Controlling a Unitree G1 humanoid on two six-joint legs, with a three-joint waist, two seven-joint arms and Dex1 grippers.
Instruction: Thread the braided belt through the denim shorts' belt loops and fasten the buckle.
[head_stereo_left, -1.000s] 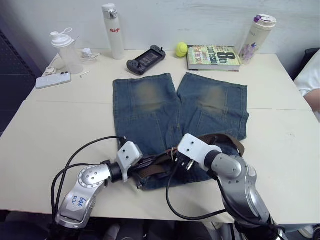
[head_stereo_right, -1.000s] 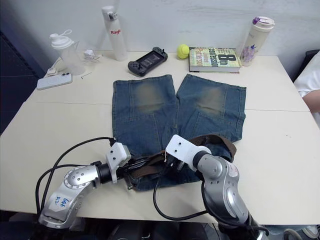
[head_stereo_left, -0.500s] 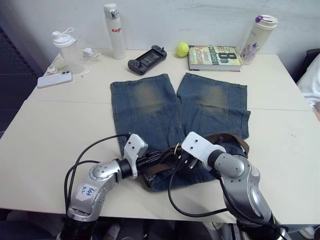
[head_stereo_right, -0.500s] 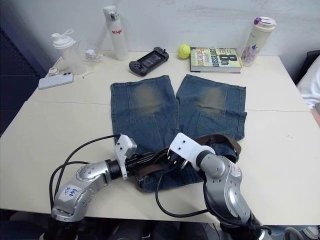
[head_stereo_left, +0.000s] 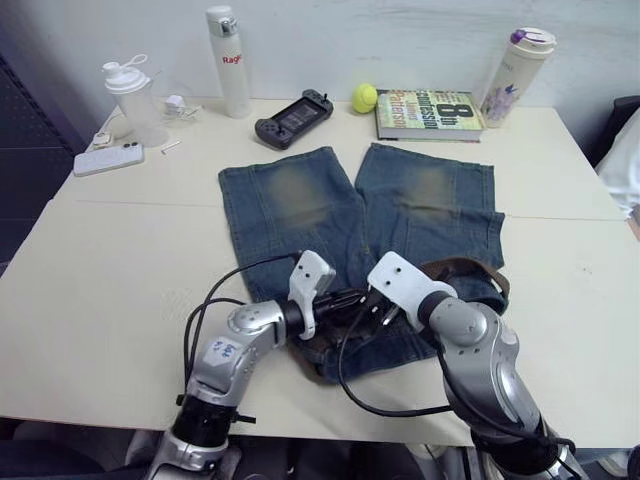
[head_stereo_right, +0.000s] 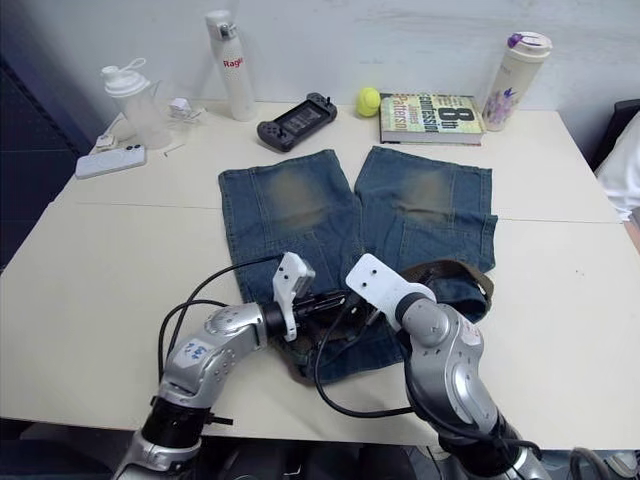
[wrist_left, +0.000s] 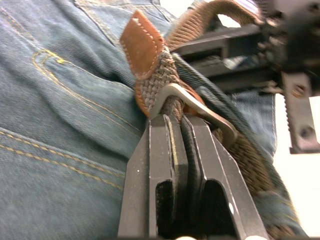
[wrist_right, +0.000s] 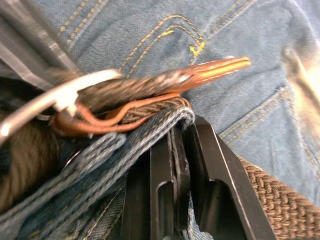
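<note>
The denim shorts (head_stereo_left: 300, 210) lie flat on the table, waistband toward me and bunched near its middle. My left gripper (wrist_left: 172, 120) is shut on the braided belt (wrist_left: 160, 75) right at the silver buckle (wrist_left: 200, 106), with the tan leather tip (wrist_left: 142, 42) just beyond. My right gripper (wrist_right: 182, 132) is shut on a denim belt loop (wrist_right: 150, 135) beside the buckle (wrist_right: 55, 100) and the belt tip (wrist_right: 220, 67). In the head views both grippers (head_stereo_left: 345, 300) (head_stereo_left: 378, 305) meet at the waistband, and the rest of the belt (head_stereo_left: 470, 268) arcs off to the right over the shorts.
Along the table's far edge stand a shaker cup (head_stereo_left: 130, 95), a phone (head_stereo_left: 107, 158), a white bottle (head_stereo_left: 227, 60), a game controller (head_stereo_left: 292, 117), a tennis ball (head_stereo_left: 363, 97), a book (head_stereo_left: 428, 113) and a tall bottle (head_stereo_left: 515, 75). A person's sleeve (head_stereo_left: 625, 165) shows at the right edge.
My left arm has swung right along the waistband until its gripper meets the right gripper. The waistband has bunched up and the belt's arc has shifted slightly right.
</note>
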